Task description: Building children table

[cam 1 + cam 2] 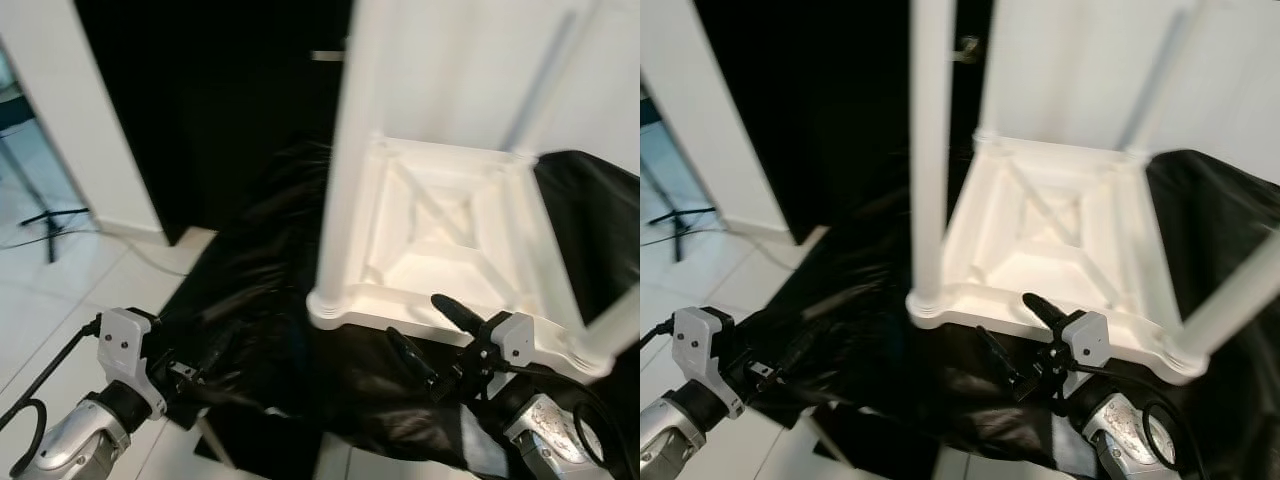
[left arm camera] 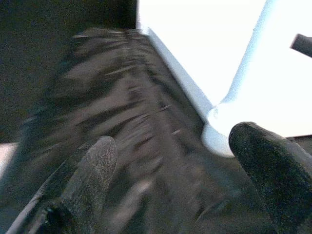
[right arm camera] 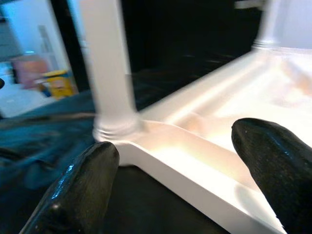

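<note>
1. I see the white children table lying upside down on a black plastic sheet. Its legs point up.
2. The near left leg stands in its corner. The near right leg is in its corner too, but it looks tilted. The views are blurry, so I cannot tell if the legs are pushed in all the way.
3. My right gripper is just in front of the table's near edge. Its fingers are wide apart and hold nothing.
4. My left gripper is low over the black sheet, near the left corner. It is wide too, and empty.
5. I think I am at the step of checking or fixing the legs.
6. Next I should move the right gripper to the tilted leg, close on it, and push it straight.
</note>
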Robot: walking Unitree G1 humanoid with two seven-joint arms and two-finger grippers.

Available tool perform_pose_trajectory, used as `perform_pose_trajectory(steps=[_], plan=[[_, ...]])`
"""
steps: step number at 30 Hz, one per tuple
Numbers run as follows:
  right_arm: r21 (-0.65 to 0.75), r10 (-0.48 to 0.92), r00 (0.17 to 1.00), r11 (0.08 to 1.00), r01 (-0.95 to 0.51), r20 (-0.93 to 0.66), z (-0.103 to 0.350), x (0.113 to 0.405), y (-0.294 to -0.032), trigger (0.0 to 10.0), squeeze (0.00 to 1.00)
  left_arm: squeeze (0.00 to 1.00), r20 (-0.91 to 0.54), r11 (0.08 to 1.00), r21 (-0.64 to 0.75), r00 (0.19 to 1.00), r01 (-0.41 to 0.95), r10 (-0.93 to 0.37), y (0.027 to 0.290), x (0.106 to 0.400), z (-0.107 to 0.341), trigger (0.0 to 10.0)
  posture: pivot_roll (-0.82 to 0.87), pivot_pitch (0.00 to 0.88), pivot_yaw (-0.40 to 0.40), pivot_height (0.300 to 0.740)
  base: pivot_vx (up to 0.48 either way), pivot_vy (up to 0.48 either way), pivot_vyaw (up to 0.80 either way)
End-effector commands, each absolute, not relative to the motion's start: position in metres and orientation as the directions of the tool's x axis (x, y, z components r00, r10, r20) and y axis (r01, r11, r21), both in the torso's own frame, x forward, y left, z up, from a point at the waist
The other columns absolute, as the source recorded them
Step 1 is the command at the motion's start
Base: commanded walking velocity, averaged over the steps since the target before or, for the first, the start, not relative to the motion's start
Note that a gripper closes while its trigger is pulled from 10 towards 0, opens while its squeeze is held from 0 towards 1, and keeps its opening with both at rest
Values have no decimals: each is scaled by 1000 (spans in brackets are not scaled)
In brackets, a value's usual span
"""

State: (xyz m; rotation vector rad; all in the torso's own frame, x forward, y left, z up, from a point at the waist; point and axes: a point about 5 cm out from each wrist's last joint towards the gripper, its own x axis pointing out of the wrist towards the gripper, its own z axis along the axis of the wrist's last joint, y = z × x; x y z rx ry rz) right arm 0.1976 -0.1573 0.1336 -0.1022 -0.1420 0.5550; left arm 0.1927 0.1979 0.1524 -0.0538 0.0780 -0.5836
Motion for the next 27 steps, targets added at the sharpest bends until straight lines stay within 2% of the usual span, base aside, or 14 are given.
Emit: perform_pose_trajectory(steps=[1, 18, 27], plan=[[-141, 522, 848, 850, -508, 95, 132, 198, -160, 10000, 0, 0, -53, 697, -69, 695, 714, -717, 190, 187, 152, 10000, 40, 0, -18, 740, 0, 0, -763], [-168, 525, 847, 845, -507, 85, 134, 201, -162, 10000, 0, 0, -35, 713, -54, 712, 699, -701, 190, 193, 154, 10000, 36, 0, -25, 740, 0, 0, -758], [-184, 524, 847, 845, -502, 93, 141, 207, -165, 10000, 0, 0, -27, 735, -49, 734, 677, -678, 194, 194, 155, 10000, 37, 0, -32, 740, 0, 0, 0]])
